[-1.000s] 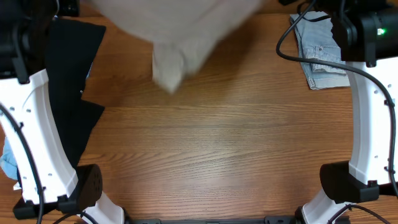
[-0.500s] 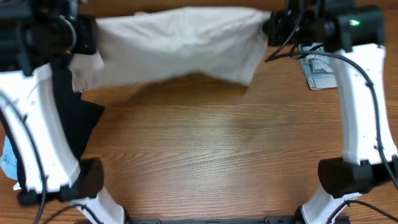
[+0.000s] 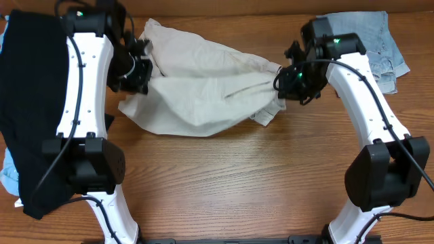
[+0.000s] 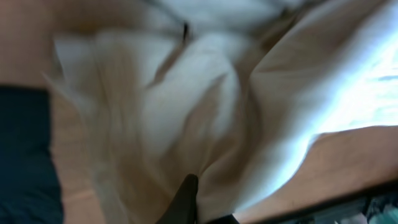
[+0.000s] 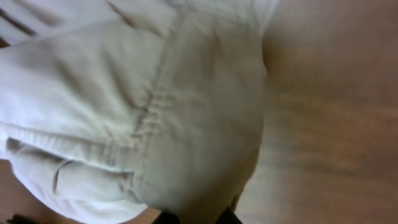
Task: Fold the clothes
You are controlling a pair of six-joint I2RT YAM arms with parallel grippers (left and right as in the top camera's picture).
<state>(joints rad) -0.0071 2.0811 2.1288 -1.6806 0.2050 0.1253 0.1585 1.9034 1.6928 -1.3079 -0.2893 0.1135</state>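
Overhead view: three garments, two arms, two grippers, one wooden table point(image 3: 230, 183). The garments are one pair of beige shorts point(image 3: 203, 95), one black garment point(image 3: 30, 102) and one pair of light-blue denim shorts point(image 3: 383, 47). A small light-blue piece point(image 3: 8, 177) also shows at the lower left edge, mostly hidden by the black garment; I cannot tell what it is.

The beige shorts are held up off the table, only their far part resting on it, in the upper middle of the frame, between my two grippers. Their long axis runs left to right, with the left end slightly higher in the frame than the right. I cannot tell which end is the waistband.

My left gripper point(image 3: 139, 68) is at the left edge of the shorts, and its jaws are clamped on the cloth. The left wrist view is blurred: beige folds point(image 4: 217, 93) fill it, one dark finger point(image 4: 183, 199) shows at the bottom, and the black garment point(image 4: 25, 155) sits at the left edge.

My right gripper point(image 3: 288, 81) is at the right end of the shorts, and its jaws are pinched on the fabric there. In the right wrist view the cloth point(image 5: 155, 93) bunches down toward my fingers, a stitched seam runs through it, and bare wood point(image 5: 329, 93) fills the right side.

The black garment lies along the left side of the frame, long axis top to bottom. The denim shorts lie in the upper right corner, apart from the beige pair.
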